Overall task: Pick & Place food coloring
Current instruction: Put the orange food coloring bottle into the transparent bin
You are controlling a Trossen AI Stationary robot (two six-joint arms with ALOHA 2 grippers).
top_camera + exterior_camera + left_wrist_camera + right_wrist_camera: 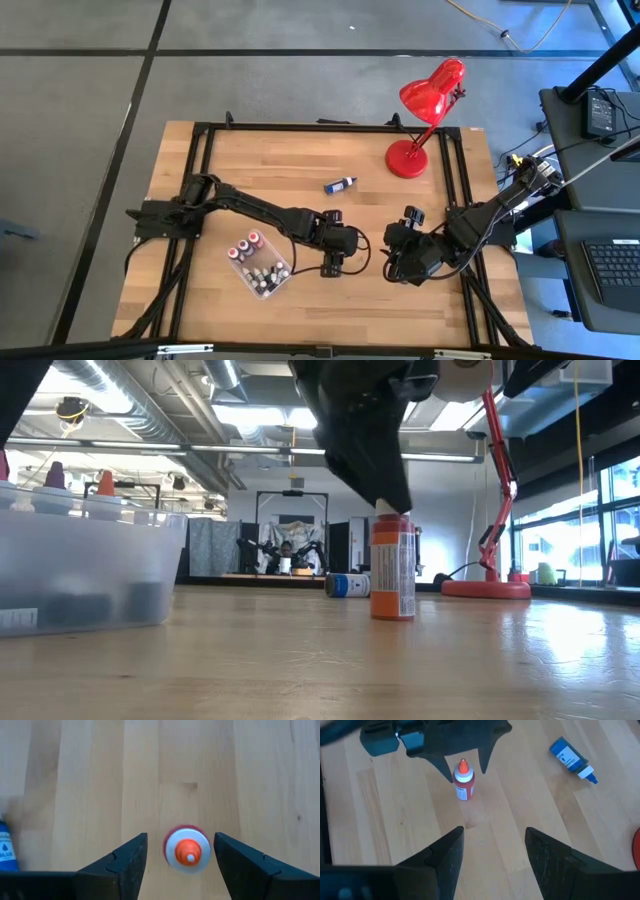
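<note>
An orange-red dropper bottle (pixel 187 852) with an orange cap stands upright on the wooden table (pixel 300 160); the right wrist view shows the bottle (pixel 464 784) too. My left gripper (pixel 180 842) hangs open over it, pointing down, with one finger on each side of the cap and a gap at both. In the low view the bottle (pixel 393 575) stands under that gripper. A blue bottle (pixel 340 184) lies on its side farther back. My right gripper (pixel 494 831) waits open to the right of the orange bottle (pixel 397 262).
A clear plastic tray (pixel 282 283) holding several small bottles sits just left of my left gripper, near the table's near edge. A red desk lamp (pixel 420 110) stands at the far right. Bare wood lies between the blue bottle and the lamp base.
</note>
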